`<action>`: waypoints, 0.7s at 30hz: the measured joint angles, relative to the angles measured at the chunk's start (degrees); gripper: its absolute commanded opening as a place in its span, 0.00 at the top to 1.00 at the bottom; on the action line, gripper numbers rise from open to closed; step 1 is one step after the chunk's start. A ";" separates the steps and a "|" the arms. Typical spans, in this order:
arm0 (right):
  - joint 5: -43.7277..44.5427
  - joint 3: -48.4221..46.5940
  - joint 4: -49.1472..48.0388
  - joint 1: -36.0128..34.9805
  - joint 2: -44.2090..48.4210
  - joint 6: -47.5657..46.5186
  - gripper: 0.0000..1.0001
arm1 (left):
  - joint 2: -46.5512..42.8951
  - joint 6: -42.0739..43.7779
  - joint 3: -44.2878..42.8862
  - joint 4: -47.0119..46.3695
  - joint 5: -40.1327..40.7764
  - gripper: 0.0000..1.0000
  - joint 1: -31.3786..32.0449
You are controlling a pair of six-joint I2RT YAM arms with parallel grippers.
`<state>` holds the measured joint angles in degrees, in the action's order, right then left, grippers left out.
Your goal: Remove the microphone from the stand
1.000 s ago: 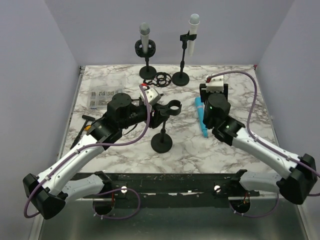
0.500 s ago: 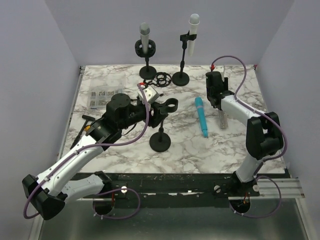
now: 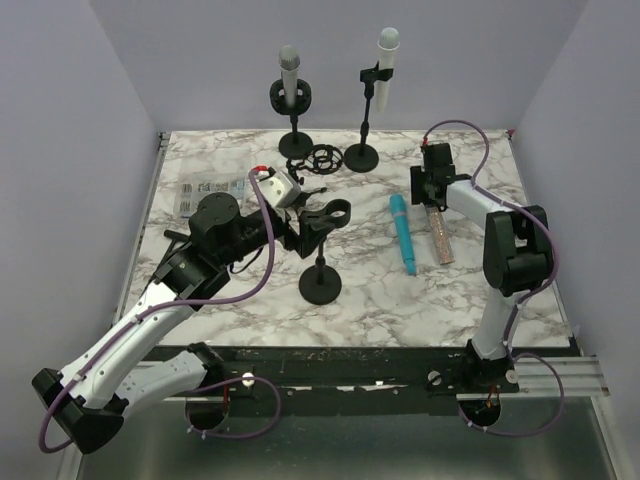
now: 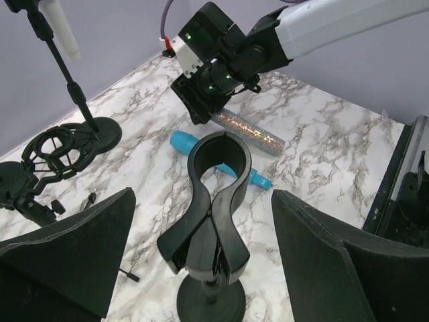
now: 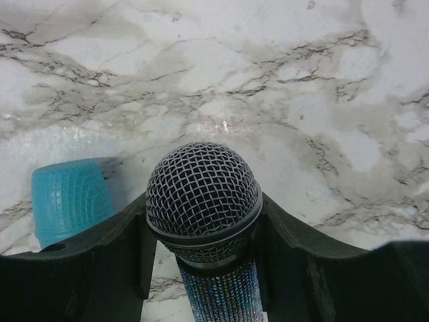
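Observation:
The black stand [image 3: 320,288] rises mid-table, and its clip [image 4: 218,158] holds nothing. My left gripper [image 4: 201,258] is open, a finger [image 4: 74,251] standing off each side of the clip stem without touching it. My right gripper [image 5: 204,213] is shut on the glitter microphone [image 5: 203,191] just below its mesh head. That microphone [image 3: 438,235] lies along the marble at the right, with the right gripper [image 3: 429,190] at its far end. A blue microphone [image 3: 402,232] lies on the table beside it.
Two more stands stand at the back edge, one holding a grey microphone [image 3: 290,68], the other a white one [image 3: 386,52]. A loose black shock mount [image 3: 322,157] lies between their bases. A printed sheet [image 3: 208,192] lies at the left.
My left gripper has opened off the stand's clip. The right arm brought the glitter microphone down beside the blue one.

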<state>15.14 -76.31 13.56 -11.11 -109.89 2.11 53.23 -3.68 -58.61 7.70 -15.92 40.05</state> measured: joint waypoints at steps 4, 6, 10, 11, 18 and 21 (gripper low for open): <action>-4.50 -1.33 1.11 1.20 -1.95 0.37 0.88 | -0.31 0.00 0.48 -0.35 0.00 0.14 -0.35; -5.86 -1.73 1.29 1.66 -2.71 0.48 0.85 | -0.33 0.00 0.59 -0.44 0.00 0.14 -0.46; -7.34 -2.16 1.66 1.86 -4.04 0.85 0.80 | -0.33 -0.02 0.76 -0.76 0.00 0.14 -0.70; -7.54 -2.19 1.79 1.86 -4.28 0.94 0.78 | -0.33 -0.02 0.79 -0.76 0.00 0.14 -0.79; -8.61 -2.27 2.84 1.86 -5.75 2.03 0.65 | -0.33 -0.31 0.79 -0.81 -0.13 0.14 -1.11; -8.61 -2.38 2.93 1.86 -6.01 2.71 0.53 | -0.31 -0.44 0.79 -0.81 -0.15 0.14 -1.33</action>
<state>6.52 -78.70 16.49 -9.26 -115.90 4.82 52.93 -4.12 -57.82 6.90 -16.08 38.72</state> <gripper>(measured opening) 0.579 0.850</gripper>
